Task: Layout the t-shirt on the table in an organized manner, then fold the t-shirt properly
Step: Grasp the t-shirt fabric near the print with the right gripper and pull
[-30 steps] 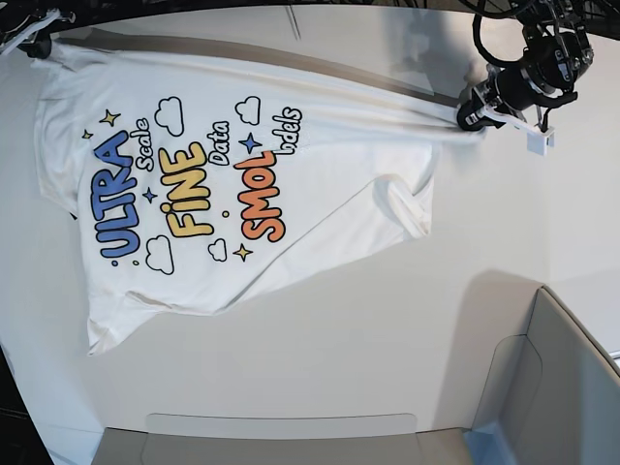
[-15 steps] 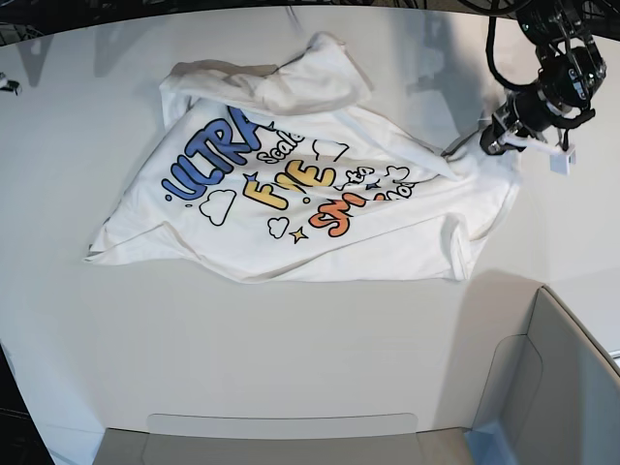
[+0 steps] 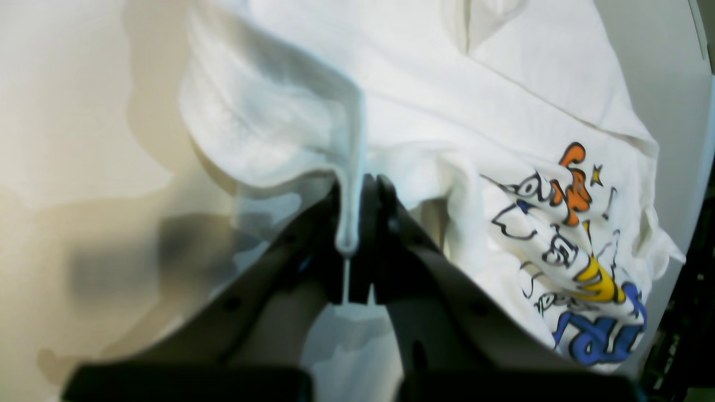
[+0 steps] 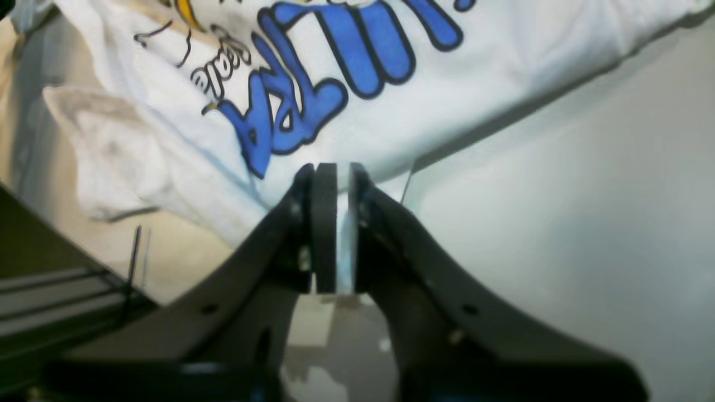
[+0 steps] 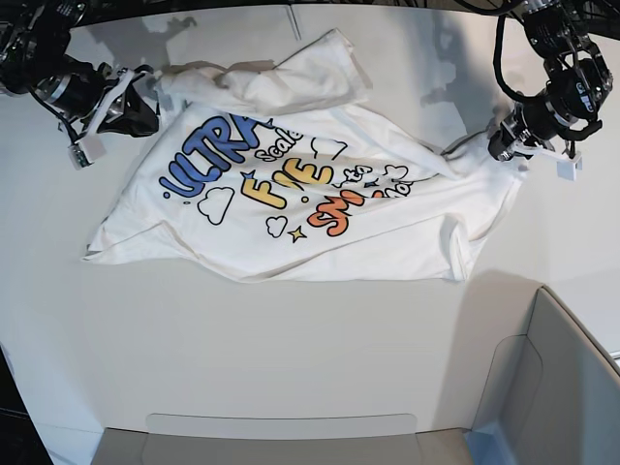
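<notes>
The white t-shirt point(image 5: 310, 194) lies rumpled on the table point(image 5: 291, 339), print up, its top part bunched toward the far edge. My left gripper point(image 5: 492, 147) is at the shirt's right end; in the left wrist view this left gripper point(image 3: 352, 223) is shut on a fold of the t-shirt point(image 3: 503, 84). My right gripper point(image 5: 145, 114) is at the shirt's upper-left edge. In the right wrist view the right gripper point(image 4: 342, 184) stands a narrow slit open just in front of the hem of the t-shirt point(image 4: 391, 111), below the blue "ULTRA", with nothing clearly between its pads.
A grey-white bin point(image 5: 552, 387) rises at the near right corner, and its low wall point(image 5: 281, 436) runs along the front edge. Bare table point(image 4: 586, 195) lies left of the right gripper. A dark frame point(image 4: 44, 279) sits past the table's edge.
A second ago the shirt hung stretched between both grippers; the right one let go and the shirt fell rumpled. The right arm has now come back to its upper-left edge, jaws slightly parted.
</notes>
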Robot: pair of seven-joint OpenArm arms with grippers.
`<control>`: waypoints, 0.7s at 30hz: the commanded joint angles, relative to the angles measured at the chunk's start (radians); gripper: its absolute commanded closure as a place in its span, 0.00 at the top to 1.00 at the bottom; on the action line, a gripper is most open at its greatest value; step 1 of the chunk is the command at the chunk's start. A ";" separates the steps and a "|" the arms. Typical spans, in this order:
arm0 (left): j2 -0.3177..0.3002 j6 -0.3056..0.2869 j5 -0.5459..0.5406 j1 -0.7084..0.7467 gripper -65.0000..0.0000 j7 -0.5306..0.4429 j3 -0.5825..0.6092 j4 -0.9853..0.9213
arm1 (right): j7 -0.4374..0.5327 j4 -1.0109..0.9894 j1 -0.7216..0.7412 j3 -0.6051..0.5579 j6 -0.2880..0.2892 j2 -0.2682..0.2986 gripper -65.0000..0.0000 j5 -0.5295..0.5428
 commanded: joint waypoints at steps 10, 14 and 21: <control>-0.014 0.000 -0.018 0.001 0.00 0.004 -0.003 0.004 | 0.010 -0.023 0.069 -0.454 0.007 -0.081 0.18 -0.352; -0.014 0.000 -0.021 0.001 0.00 0.011 -0.003 0.003 | 0.010 -0.112 0.152 -0.493 0.007 -0.150 0.18 -0.588; -0.014 0.000 -0.021 0.022 0.00 0.013 -0.004 0.003 | 0.010 -0.123 0.311 -0.444 0.006 -0.168 0.18 -0.915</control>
